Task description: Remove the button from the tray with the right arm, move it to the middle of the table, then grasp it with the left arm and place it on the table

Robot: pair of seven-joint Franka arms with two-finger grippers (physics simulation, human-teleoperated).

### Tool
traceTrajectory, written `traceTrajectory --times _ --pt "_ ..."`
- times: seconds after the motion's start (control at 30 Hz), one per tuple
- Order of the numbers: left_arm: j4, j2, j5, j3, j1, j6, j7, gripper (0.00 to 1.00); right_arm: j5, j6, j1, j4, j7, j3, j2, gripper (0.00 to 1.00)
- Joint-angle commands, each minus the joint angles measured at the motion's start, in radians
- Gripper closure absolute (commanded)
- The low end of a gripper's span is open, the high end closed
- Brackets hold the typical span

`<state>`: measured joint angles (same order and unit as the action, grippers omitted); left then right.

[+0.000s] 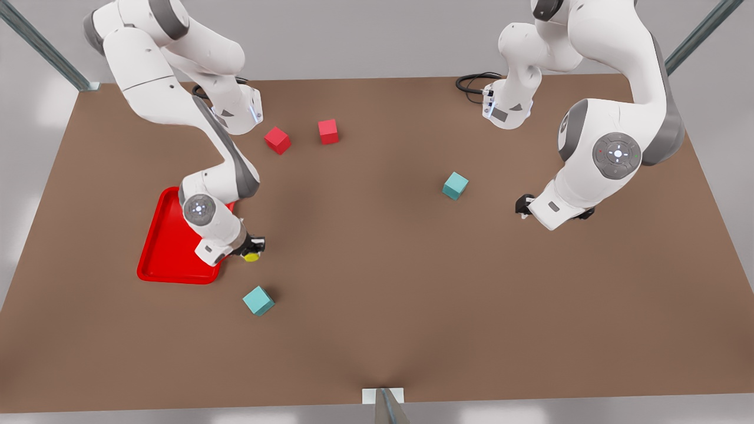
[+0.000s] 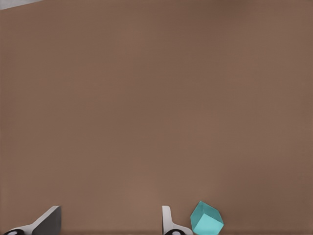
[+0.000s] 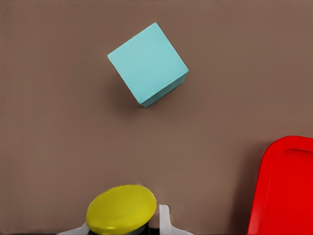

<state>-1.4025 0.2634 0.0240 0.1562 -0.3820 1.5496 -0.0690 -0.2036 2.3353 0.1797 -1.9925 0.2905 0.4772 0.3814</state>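
Observation:
The button [image 1: 252, 257], a dark body under a round yellow cap [image 3: 121, 215], hangs just past the red tray's [image 1: 168, 247] edge on the front view's right, above the brown table [image 1: 412, 294]. My right gripper [image 1: 253, 247] is shut on it, and a finger [image 3: 164, 221] shows on each side of the cap. My left gripper [image 1: 554, 213] waits over the table at the front view's right. It is open, its fingers [image 2: 168, 221] wide apart with nothing between them.
One teal cube [image 1: 258, 300] lies close in front of the button [image 3: 148, 63]. A second teal cube [image 1: 455, 185] sits beside the left gripper's finger [image 2: 206, 219]. Two red cubes [image 1: 277, 140] [image 1: 328, 131] lie at the back. Bare table spans the middle.

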Motion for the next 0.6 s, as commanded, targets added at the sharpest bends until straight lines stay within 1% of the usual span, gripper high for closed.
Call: traceTrajectory --times 0.0,0.03,0.1,0.17,0.23,0.27,0.33,0.4,0.43,0.47,0.5,0.53,0.57 --pt "0.0 -0.001 0.001 0.0 0.0 0.0 -0.002 0.0 -0.007 -0.08 -0.058 0.035 0.438 0.003 0.001 0.55" --pt "0.0 -0.001 0.001 0.0 0.0 0.0 -0.002 0.0 -0.007 -0.08 -0.095 0.058 0.463 0.001 0.002 0.55" --pt "0.0 0.0 0.001 0.0 0.0 -0.002 -0.002 0.0 -0.007 -0.08 -0.197 0.119 0.63 0.001 0.051 0.55" --pt "0.0 0.0 0.001 0.0 0.0 -0.002 -0.002 0.0 -0.005 -0.086 -0.272 0.228 0.709 0.0 0.126 0.55" --pt "0.0 0.005 0.001 0.0 0.0 -0.002 -0.002 0.0 -0.004 -0.231 -0.399 0.478 0.848 -0.009 0.277 0.54" --pt "0.0 0.005 0.001 0.0 0.0 -0.002 -0.002 0.0 -0.004 -0.234 -0.433 0.526 0.907 -0.009 0.312 0.54" --pt "0.0 0.007 0.001 0.0 0.0 0.0 -0.002 0.0 0.101 -0.268 -0.476 0.664 0.969 -0.011 0.384 0.55" --pt "0.002 0.007 0.001 0.0 0.0 0.0 -0.002 0.0 0.107 -0.269 -0.534 0.762 1.061 -0.029 0.452 0.54" --pt "0.0 0.007 0.002 0.0 0.0 0.0 -0.002 0.0 0.139 -0.271 -0.583 0.82 1.096 -0.072 0.484 0.54" --pt "0.0 0.008 0.002 0.0 0.0 0.0 -0.002 0.0 0.193 -0.283 -0.658 0.892 1.131 -0.149 0.528 0.54" --pt "0.002 0.011 0.002 0.0 0.0 0.0 -0.002 0.0 0.21 -0.284 -0.691 0.963 1.158 -0.164 0.576 0.54" --pt "0.004 0.013 0.002 0.0 0.0 0.0 -0.002 0.0 0.211 -0.284 -0.715 0.986 1.191 -0.186 0.606 0.54" --pt "0.004 0.014 0.002 0.0 0.0 0.001 -0.003 0.0 0.211 -0.28 -0.717 0.997 1.199 -0.186 0.62 0.54"
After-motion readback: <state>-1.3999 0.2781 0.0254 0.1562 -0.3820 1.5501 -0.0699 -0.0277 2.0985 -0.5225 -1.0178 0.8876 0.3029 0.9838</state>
